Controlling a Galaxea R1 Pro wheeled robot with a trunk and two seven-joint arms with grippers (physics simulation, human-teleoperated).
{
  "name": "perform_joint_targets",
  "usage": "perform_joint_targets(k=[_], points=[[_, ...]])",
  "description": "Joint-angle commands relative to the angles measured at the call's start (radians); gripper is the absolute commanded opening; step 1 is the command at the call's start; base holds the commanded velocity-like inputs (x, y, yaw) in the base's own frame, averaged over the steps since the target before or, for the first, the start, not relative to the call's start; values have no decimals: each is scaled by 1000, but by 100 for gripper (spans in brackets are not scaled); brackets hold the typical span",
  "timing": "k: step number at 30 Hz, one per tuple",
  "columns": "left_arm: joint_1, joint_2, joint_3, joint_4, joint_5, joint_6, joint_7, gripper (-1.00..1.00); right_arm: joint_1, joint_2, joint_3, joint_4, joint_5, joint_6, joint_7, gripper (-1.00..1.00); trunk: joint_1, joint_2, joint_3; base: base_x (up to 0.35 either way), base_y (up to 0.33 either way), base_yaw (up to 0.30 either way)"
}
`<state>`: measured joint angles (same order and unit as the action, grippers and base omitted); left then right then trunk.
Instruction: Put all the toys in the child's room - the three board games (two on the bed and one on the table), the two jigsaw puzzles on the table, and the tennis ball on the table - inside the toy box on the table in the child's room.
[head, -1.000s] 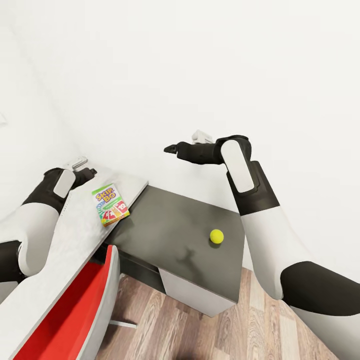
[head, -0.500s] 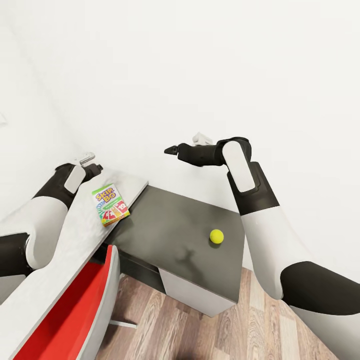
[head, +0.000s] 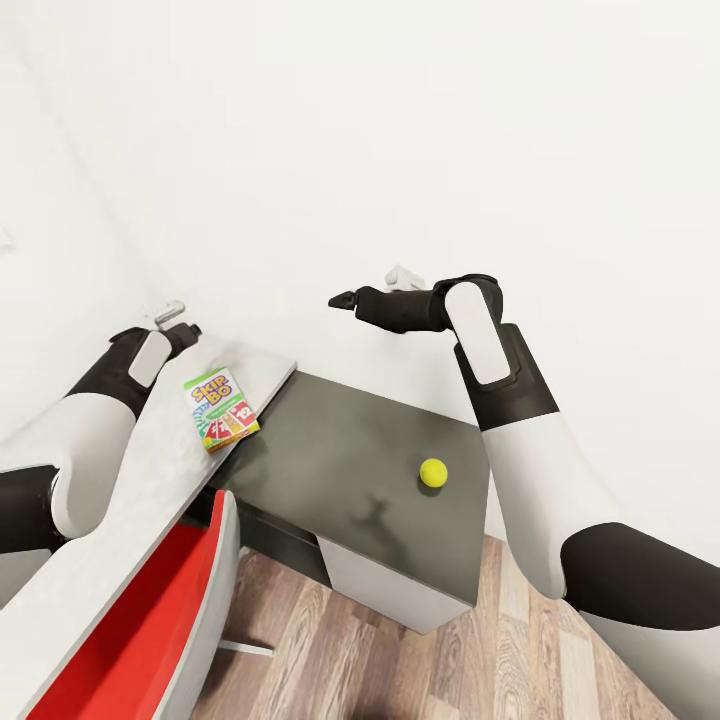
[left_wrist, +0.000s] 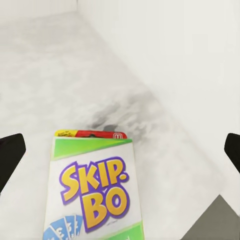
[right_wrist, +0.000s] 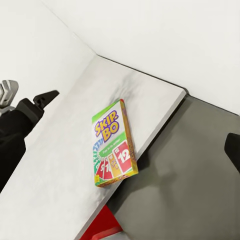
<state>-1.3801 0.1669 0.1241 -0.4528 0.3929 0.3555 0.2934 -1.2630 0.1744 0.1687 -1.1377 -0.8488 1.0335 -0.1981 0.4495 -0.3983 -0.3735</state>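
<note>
**Skip-Bo box on the white worktop, both arms raised above it**

I see the orange-green "Skip-Bo" board game box lying flat on the white-topped worktop, close to its far right edge where the white top steps down to a lower dark grey surface. From my left wrist camera the box sits directly ahead between the two dark fingertips, which stand wide apart at either side, so the left jaws are open and hold nothing. In the head view the left gripper hovers just beyond the far left of the box, near the white wall, not touching it.

The small yellow-green tennis ball rests on the dark grey surface, well to the right of the box.

My right gripper hangs in the air in front of the wall, above the grey surface; I cannot tell whether its jaws are open or closed.

A red chair stands at the near left, tucked against the worktop, over the wood-plank floor.
</note>
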Motion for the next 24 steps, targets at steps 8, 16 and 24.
perform_joint_targets(k=[8,16,24], points=[[-1,2,0,1,10,-9,6,100,-1,0,1,-1,-10,3,-9,100,1,-2,-2,0,0,0],[-1,2,0,3,8,-10,6,100,-1,0,0,-1,-10,4,-9,100,1,-2,-8,0,0,0],[-1,2,-2,5,5,-11,6,100,-1,0,1,-1,-11,5,-9,100,1,-2,-18,0,0,0]])
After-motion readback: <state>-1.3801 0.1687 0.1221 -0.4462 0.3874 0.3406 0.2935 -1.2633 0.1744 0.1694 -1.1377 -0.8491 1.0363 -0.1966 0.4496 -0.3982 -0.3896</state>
